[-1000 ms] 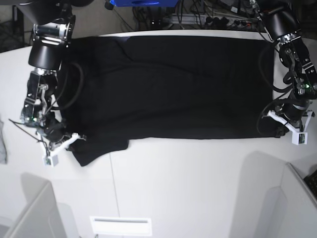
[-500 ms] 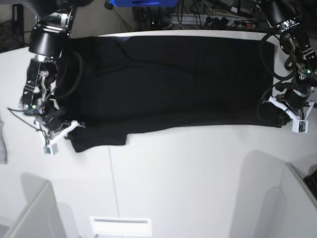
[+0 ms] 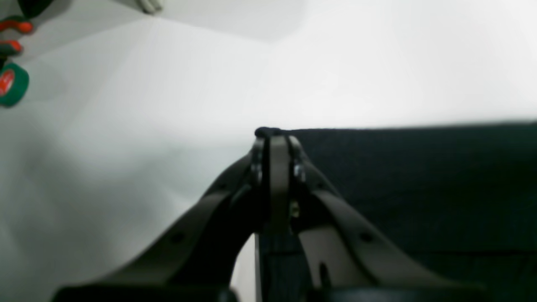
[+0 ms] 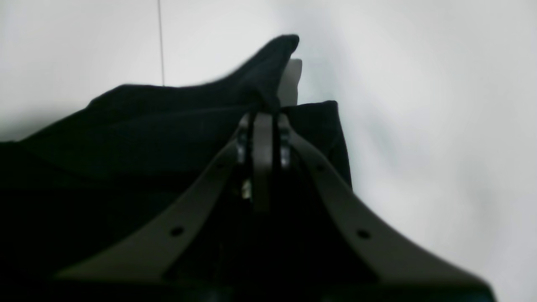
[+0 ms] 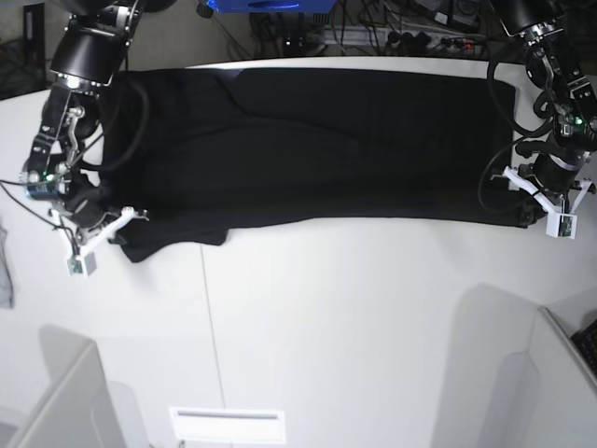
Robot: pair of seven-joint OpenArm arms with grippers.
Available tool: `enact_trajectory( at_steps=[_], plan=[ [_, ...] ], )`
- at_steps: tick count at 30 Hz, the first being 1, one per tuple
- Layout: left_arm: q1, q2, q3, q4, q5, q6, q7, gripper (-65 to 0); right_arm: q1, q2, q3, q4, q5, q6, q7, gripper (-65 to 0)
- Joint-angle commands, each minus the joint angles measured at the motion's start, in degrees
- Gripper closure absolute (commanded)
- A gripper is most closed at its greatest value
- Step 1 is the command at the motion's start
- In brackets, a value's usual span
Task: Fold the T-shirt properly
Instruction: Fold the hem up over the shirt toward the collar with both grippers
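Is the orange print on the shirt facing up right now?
No, in the base view the T-shirt shows only plain black cloth on top.

A plain black T-shirt [image 5: 317, 149] lies on a white table [image 5: 354, 327]. Beside the table's left edge sits a grey cloth scrap [image 5: 6, 271]; beyond its far edge, something blue [image 5: 266, 5].

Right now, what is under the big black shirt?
The white table shows all around the large black cloth T-shirt, so the shirt lies on it. Anything else underneath is covered. Both end effectors pinch its near corners.
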Motion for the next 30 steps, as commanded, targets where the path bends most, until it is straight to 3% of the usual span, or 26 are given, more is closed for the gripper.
enact_trajectory(
  at_steps=[1,8,18,30],
  plan=[
    [0.03,-0.92,-0.31,1.29,-0.41,0.04,-1.05,0.0,0.47,0.73,0.3,2.18,0.4,0.02,0.81,0.0],
    [1.7,-1.01,-0.31,2.7,-0.41,0.04,-1.05,0.0,-2.7,0.64,0.82,7.98,0.4,0.02,-3.68,0.0],
    [3.98,-1.09,-0.31,5.16,-0.41,0.04,-1.05,0.0,-4.98,-1.38,7.15,15.71,0.4,0.37,-12.29,0.0],
    [5.83,-1.09,-0.31,5.69,-0.41,0.04,-1.05,0.0,-11.05,-3.4,7.24,20.64,0.49,0.37,-12.47,0.0]
  ],
)
